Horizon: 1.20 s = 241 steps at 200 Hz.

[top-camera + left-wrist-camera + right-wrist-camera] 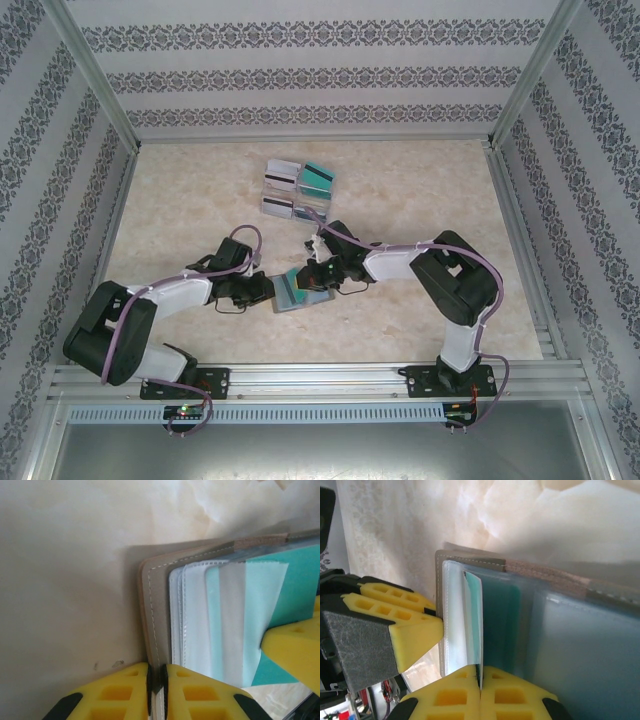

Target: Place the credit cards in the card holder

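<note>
The card holder (298,293) lies open on the surface (190,200) between the arms. The left claw (157,680) is pinched shut on its grey stitched cover edge. The right claw (480,682) is clamped on the edge of a teal card (292,585) that appears partly tucked under a clear pocket. The card looks light, thin, stiff and slick, best gripped by its trailing edge. The holder looks soft and floppy, so it likely needs anchoring at the cover rim.

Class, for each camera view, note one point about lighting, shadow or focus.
Top external: even, soft light, table sharp throughout. Left wrist: the card holder throws a dark shadow leftward onto the table. Right wrist: background table washes out pale; teal card looks fairly crisp.
</note>
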{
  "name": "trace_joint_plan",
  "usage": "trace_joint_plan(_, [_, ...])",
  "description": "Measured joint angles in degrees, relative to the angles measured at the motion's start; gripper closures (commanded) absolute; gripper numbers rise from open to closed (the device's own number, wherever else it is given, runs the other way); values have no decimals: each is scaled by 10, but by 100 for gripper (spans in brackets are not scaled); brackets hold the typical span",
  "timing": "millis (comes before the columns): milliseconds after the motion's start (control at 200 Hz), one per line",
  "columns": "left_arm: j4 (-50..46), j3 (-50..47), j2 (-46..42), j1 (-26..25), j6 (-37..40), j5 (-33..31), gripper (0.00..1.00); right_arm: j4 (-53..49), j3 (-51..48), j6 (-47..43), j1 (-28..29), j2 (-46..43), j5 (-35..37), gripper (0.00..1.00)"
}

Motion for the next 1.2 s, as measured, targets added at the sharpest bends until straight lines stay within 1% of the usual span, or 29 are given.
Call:
trace_joint_plan(155, [9,-7,-8,-7,-9,-5,88,3,-4,14,0,1,5,95])
trace_joint_plan(240, [12,-10,-11,-11,-11,-9,89,9,-4,21,0,10,1,93])
trace_joint_plan(315, [15,-13,-14,-14,-15,-14,89,12,-4,23,0,12,0,88])
trace_joint_plan(370, [20,-17,-19,-17,-17,-17,89,11,-3,24,2,12,2,86])
trace_joint_plan(410, [21,-19,-21,-19,-19,-17,89,10,-3,24,3,12,5,83])
trace_joint_plan(465, [23,-20,-24,-21,-21,-18,89,4,-3,23,5,10,12,73])
trace_joint_plan(535, [26,-23,-28,-25,-22,-17,89,-14,2,15,9,1,26,64])
trace_joint_plan(570, [26,-24,-31,-28,-22,-16,89,-32,7,8,12,-6,37,61])
trace_joint_plan(630, [26,-26,-38,-30,-23,-14,89,-69,15,-6,17,-17,59,59])
trace_joint_plan(784, [26,-26,-51,-33,-23,-14,89,-181,41,-51,23,-43,117,57])
trace_joint_plan(894, [26,-26,-51,-33,-23,-14,89,-241,65,-78,23,-54,150,57])
trace_joint_plan(1084, [26,-26,-50,-33,-23,-14,89,-269,80,-97,23,-53,161,56])
trace_joint_plan(1204, [27,-26,-47,-33,-23,-14,90,-269,87,-99,25,-31,157,56])
